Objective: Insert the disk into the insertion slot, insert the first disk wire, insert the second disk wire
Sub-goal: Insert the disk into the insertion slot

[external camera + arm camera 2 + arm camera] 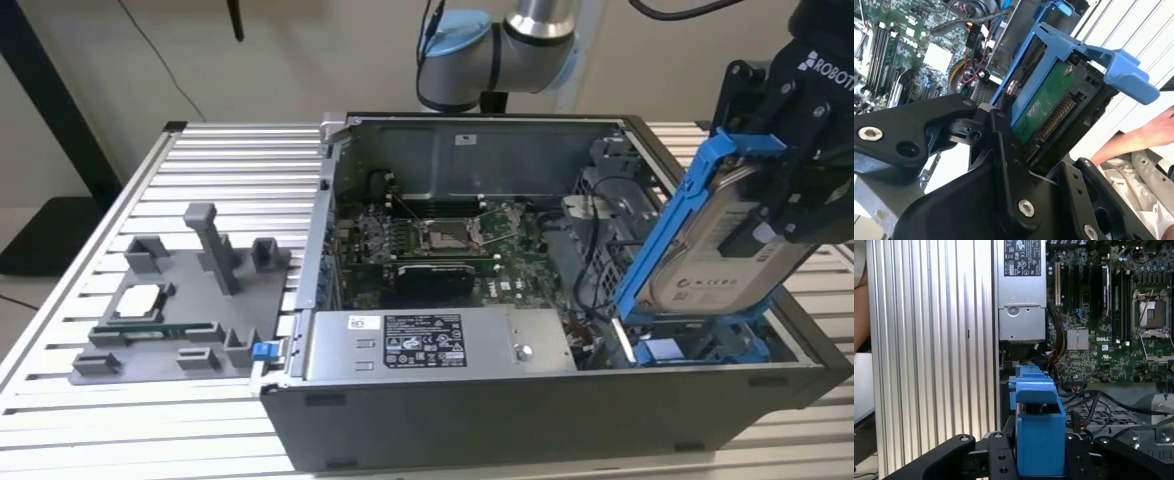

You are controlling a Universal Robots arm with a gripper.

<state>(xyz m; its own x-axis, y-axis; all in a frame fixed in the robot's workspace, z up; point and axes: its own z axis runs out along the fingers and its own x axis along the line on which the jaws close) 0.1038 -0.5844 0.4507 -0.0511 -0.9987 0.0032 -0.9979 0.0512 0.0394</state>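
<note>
My gripper is shut on the disk, a silver-white drive in a bright blue carrier frame. The disk hangs steeply tilted, with its lower end just over the insertion slot. That slot is a grey bay with blue rails at the exterior view's right end of the open computer case. In the second wrist view the disk's green board and connector edge sit between my black fingers. The blue carrier stands between the finger links in the first wrist view. Dark cables lie beside the bay; I cannot tell which are the disk wires.
The case holds a motherboard and a labelled grey power-supply box. A grey tray of fixtures sits on the slatted table at the exterior view's left. A person's arm is in the background, well away from the disk.
</note>
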